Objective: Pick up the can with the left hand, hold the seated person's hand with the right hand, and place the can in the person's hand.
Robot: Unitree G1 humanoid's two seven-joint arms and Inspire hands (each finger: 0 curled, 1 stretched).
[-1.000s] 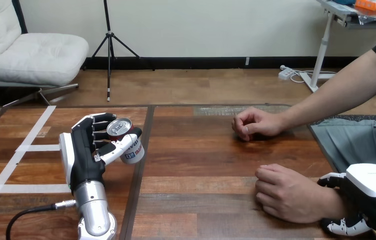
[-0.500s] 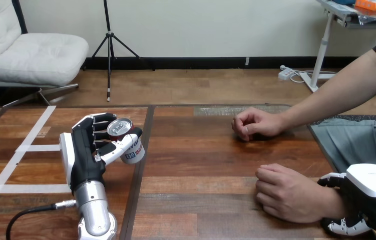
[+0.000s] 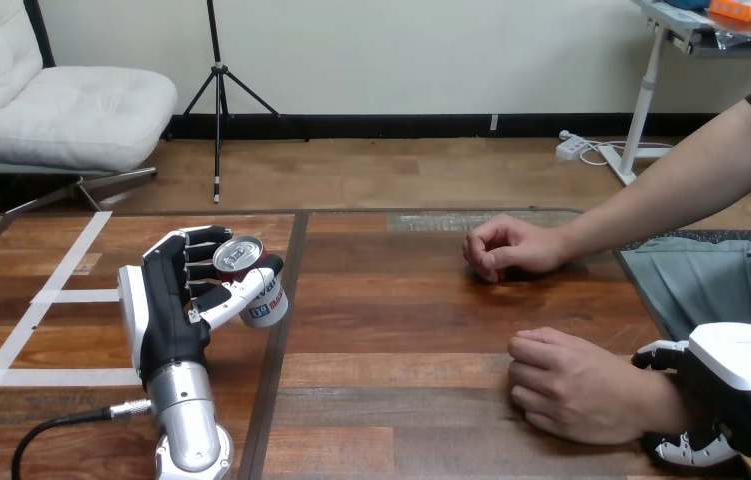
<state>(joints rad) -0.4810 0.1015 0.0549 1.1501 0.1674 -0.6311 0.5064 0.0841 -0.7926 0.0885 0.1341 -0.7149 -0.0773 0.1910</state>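
**Handover, middle stage.** The left hand (image 3: 173, 300) has its fingers and thumb closed round the single can (image 3: 252, 272). The can sits tilted in the grasp just over the tabletop (image 3: 401, 310), at the view's left and well apart from the person. The right hand (image 3: 726, 395) is at the lower right, its fingers curled over and under the wrist of the person's nearer hand (image 3: 571, 385) — that hand lies knuckles up and loosely fisted on the wood. The person's farther hand (image 3: 506, 247) rests closed, further back.

Judged step: pick-up and hold are made, delivery not yet begun. The next move calls for carrying the can rightward across the tabletop — and the held hand must turn palm up and open to receive it.

Count: one can, two robot hands, two of the person's hands
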